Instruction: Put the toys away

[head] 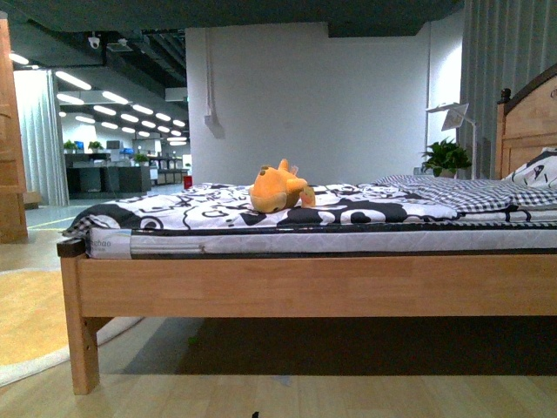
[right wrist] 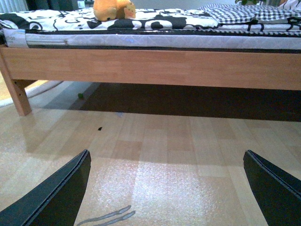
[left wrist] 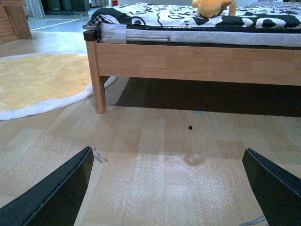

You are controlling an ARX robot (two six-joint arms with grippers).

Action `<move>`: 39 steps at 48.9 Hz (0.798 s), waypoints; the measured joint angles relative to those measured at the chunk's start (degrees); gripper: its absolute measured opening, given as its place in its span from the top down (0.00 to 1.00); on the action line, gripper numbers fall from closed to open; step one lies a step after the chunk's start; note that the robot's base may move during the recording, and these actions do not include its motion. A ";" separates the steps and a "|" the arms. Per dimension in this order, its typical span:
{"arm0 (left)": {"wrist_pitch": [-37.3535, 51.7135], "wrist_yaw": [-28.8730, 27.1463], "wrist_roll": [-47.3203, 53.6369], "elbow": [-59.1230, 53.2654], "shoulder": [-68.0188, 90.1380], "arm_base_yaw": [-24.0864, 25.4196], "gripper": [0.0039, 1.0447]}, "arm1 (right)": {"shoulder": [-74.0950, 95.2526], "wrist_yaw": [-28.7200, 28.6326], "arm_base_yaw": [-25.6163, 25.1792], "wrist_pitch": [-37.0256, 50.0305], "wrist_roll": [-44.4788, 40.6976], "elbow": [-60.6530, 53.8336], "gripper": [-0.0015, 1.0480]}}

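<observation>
1. I judge we are at the very start: the toy [head: 278, 188] has not been picked up, and neither arm shows in the front view.
2. The toy is an orange-yellow plush animal lying on the black-and-white bedcover [head: 218, 209], on top of the bed [head: 313, 283], towards the side nearer me and roughly midway along what I can see of it. Nothing touches it but the cover.
3. From the left wrist view the toy [left wrist: 211, 7] sits at the edge of the picture, and from the right wrist view [right wrist: 112, 9] likewise. Both cameras look low across the wooden floor [right wrist: 178, 141] at the bed's side rail.
4. The left gripper [left wrist: 167, 153] is spread wide, with only bare floor between the fingers. It holds nothing and touches nothing.
5. The right gripper [right wrist: 167, 153] is the same: spread wide, empty, well apart from the bed.
6. The next move, as I read it, calls for lifting one arm above mattress height and reaching over the rail to the toy, probably after bringing the robot closer.
7. I cannot make out which way the toy faces at this range, so I would choose the grip angle once nearer.
8. No box or basket for the toy is in any view.
</observation>
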 joint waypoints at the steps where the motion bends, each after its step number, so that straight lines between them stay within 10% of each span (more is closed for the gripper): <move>1: 0.00 0.00 0.00 0.00 0.00 0.00 0.06 | -0.02 0.00 0.00 0.00 0.00 0.00 0.06; 39: 0.00 0.00 0.00 0.00 0.00 0.00 0.06 | 0.00 0.00 0.00 0.00 -0.02 0.00 0.06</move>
